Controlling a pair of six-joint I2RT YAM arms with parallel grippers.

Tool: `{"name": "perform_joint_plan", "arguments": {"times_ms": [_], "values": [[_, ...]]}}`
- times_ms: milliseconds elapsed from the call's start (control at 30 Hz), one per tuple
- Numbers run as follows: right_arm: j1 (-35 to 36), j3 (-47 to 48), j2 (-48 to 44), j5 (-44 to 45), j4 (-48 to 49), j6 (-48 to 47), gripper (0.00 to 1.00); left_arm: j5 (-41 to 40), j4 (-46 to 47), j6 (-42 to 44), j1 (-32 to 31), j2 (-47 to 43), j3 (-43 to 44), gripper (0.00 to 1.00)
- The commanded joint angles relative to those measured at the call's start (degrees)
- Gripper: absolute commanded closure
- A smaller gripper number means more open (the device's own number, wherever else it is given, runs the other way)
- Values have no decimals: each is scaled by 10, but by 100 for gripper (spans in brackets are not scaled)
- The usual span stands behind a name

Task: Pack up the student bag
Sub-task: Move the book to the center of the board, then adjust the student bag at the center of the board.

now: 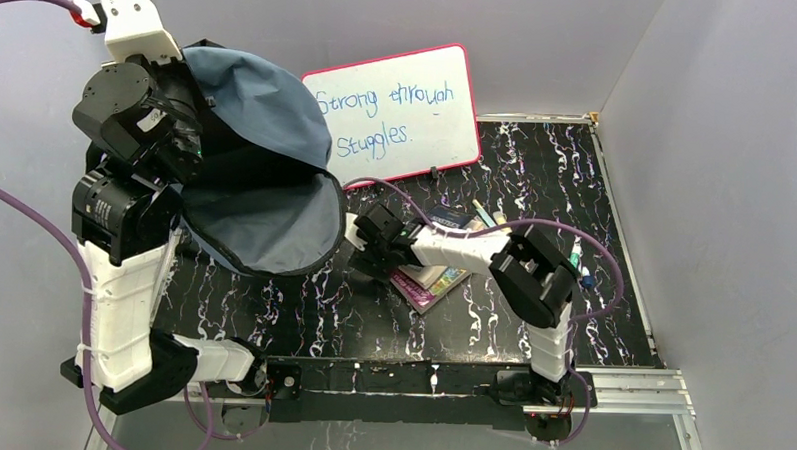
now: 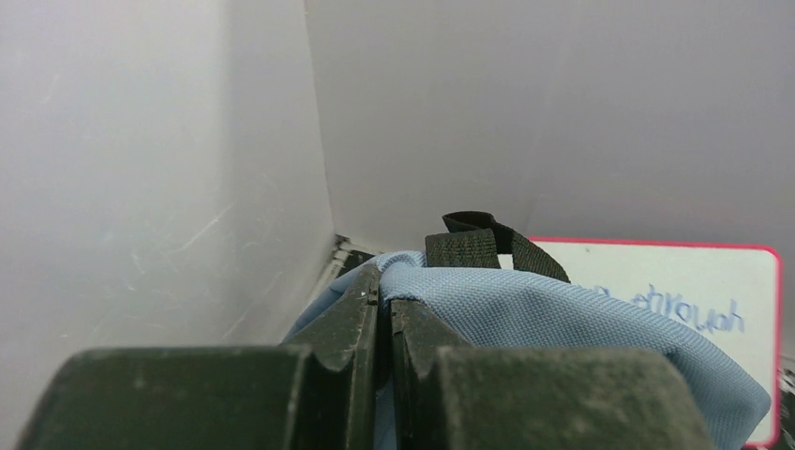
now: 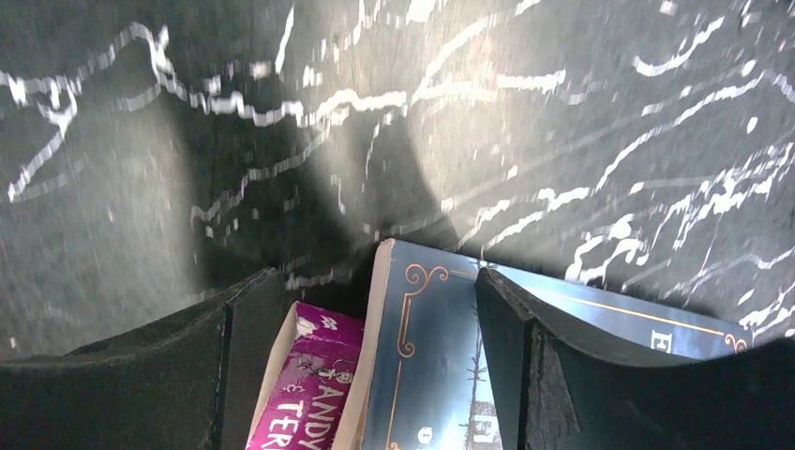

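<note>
Two jobs: my left end effector [image 2: 384, 298] clenches the student bag's [image 1: 268, 130] soft rim at the tabletop's [image 1: 301, 312] far left (floppy, probably light; seams grip best); my right end effector [image 3: 370, 279] hangs released over books [image 3: 431, 356].

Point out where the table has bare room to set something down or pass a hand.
Bare table runs along the near edge, in front of the books. Another free patch lies right of the whiteboard, in the far corner. Crowded: between the backpack and the books, where the open right gripper hangs.
</note>
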Motion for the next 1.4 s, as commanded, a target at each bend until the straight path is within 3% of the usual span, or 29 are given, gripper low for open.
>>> {"name": "perform_joint_plan", "arguments": {"times_ms": [0,200,367,500,667,933,1167,1367], "values": [[-13,-63,-50,14,-52,21,16,73,-26,-67,-10,-4,46,100],[-12,-80,-163,-67,-23,74,11,142,-60,-114,-10,17,94,100],[-13,-114,-265,-152,70,152,7,228,-58,-161,-10,59,168,100],[-13,-145,-317,-157,142,215,6,304,-44,-242,-10,67,146,100],[-12,-169,-378,-116,211,277,6,404,-35,-326,-10,70,93,100],[-14,-188,-492,4,266,320,2,424,-40,-355,-10,30,18,100],[-15,-127,-490,54,209,331,1,473,-110,-397,-10,15,-14,100],[-44,-62,-432,59,133,321,1,473,-164,-424,-10,-21,-51,100]]}}
